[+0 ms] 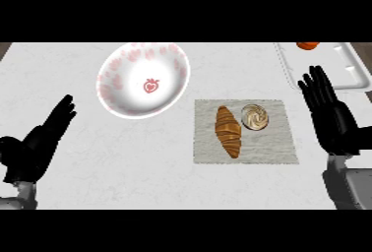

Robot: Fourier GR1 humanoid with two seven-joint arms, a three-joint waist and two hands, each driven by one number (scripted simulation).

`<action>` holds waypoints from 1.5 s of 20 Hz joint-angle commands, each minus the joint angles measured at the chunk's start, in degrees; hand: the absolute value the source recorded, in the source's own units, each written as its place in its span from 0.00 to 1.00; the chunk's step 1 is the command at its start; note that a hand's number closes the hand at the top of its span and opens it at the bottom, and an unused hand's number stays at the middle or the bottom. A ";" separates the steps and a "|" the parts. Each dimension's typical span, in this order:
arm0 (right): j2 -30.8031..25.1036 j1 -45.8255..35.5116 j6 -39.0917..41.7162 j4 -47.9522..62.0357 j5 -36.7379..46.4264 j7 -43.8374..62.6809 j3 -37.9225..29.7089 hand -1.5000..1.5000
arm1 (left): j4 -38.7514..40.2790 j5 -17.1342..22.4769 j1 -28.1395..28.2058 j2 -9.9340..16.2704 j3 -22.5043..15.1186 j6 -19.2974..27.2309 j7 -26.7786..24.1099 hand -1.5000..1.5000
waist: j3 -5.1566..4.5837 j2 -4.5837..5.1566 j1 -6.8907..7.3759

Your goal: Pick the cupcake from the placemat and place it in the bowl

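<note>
White counter, seen from above. Both hands are open: the left hand rests at the near left, the right hand at the right. Untouched on the grey placemat, the cupcake lies just beside a croissant, which could be knocked or grabbed by mistake. The bowl lies far left.

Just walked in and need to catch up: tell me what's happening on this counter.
Nothing is being handled yet. The cupcake sits on the grey placemat, right beside a croissant. The strawberry-patterned bowl lies to the mat's upper left with nothing in it. The right robot hand is open just right of the placemat, nearest the cupcake; the left robot hand is open at the left edge. A white tray holding something orange shows at the top right.
</note>
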 commanded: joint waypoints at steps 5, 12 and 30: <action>6.51 -9.08 17.21 -4.22 -4.25 0.91 16.50 0.00 | -2.33 1.70 -9.29 -1.65 5.74 3.51 -3.81 0.50 | 0.19 -1.76 6.25; 5.08 1.77 -2.03 -8.06 26.19 -18.90 23.23 0.00 | 4.10 2.89 -8.63 -4.58 10.01 4.96 -10.51 0.50 | 0.18 -1.90 1.62; -28.94 -4.96 26.39 -31.36 27.63 20.10 12.00 0.00 | 5.70 3.63 -11.56 -2.77 13.16 3.14 -8.19 0.50 | 0.00 -2.11 1.30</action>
